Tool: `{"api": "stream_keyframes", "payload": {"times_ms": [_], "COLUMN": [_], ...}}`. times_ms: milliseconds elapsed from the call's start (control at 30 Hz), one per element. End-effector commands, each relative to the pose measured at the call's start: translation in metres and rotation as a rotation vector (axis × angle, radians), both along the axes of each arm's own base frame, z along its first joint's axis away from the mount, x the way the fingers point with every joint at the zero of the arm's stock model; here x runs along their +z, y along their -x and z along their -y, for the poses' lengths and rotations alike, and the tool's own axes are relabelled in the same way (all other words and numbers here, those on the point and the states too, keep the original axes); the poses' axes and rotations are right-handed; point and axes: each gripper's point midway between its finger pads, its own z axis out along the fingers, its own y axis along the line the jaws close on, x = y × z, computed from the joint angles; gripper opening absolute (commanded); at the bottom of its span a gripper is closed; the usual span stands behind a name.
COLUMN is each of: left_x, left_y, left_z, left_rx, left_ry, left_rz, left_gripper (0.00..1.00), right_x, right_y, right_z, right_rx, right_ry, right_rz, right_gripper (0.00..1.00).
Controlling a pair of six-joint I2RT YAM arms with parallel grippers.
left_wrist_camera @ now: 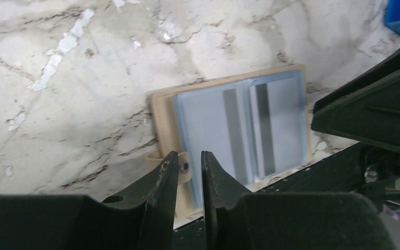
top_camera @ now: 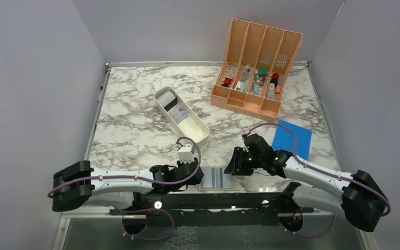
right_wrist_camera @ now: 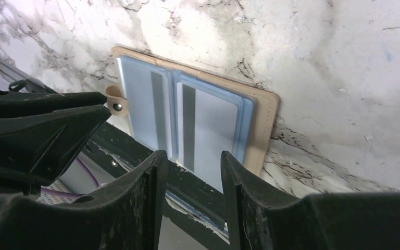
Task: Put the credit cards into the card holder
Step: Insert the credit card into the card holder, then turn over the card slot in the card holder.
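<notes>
At table edge, card holder part-hidden by rail; left fingers nearly closed, right fingers apart, empty.

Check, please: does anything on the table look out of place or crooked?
Only the open card holder: it lies at the very near edge of the table, and its near side stops just short of it. Nothing looks spilled or damaged.
</notes>
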Motion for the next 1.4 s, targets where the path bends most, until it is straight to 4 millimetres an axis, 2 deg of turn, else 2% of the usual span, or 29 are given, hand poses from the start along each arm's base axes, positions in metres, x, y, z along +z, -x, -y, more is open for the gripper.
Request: {"api": "stream_keyframes", "payload": {"times_ms": [0,200,533,700,1100,1367], "left_x": [-0.014,-0.027,-0.042,-0.044,-0.045,-0.044], "left_y": [0.000,0.000,0.005,0.005,0.006,0.007], "left_z": [-0.015,-0.015,-0.008,-0.006,-0.003,0.000], "left_rx": [0.000,-0.011,-0.043,-0.049,-0.049,-0.054], "left_ry": [-0.043,-0.097,-0.117,-0.119,-0.105,-0.098], "left_rz": [0.005,-0.019,-0.055,-0.062,-0.067,-0.071], "left_gripper": [0.26,0.28,0.29,0.29,0.29,0.29], "right_x": [-0.009,-0.024,-0.038,-0.030,0.006,0.008], "right_y": [-0.001,-0.006,-0.001,0.000,-0.002,0.000], "right_z": [-0.002,0.006,0.001,-0.005,-0.019,-0.023], "right_rx": [-0.001,-0.025,-0.005,0.016,0.036,0.042], "right_ry": [0.008,0.073,0.058,0.015,-0.096,-0.131], "right_rz": [-0.006,-0.003,-0.039,-0.032,0.011,0.003], "right_gripper": [0.47,0.47,0.47,0.46,0.43,0.43]}}
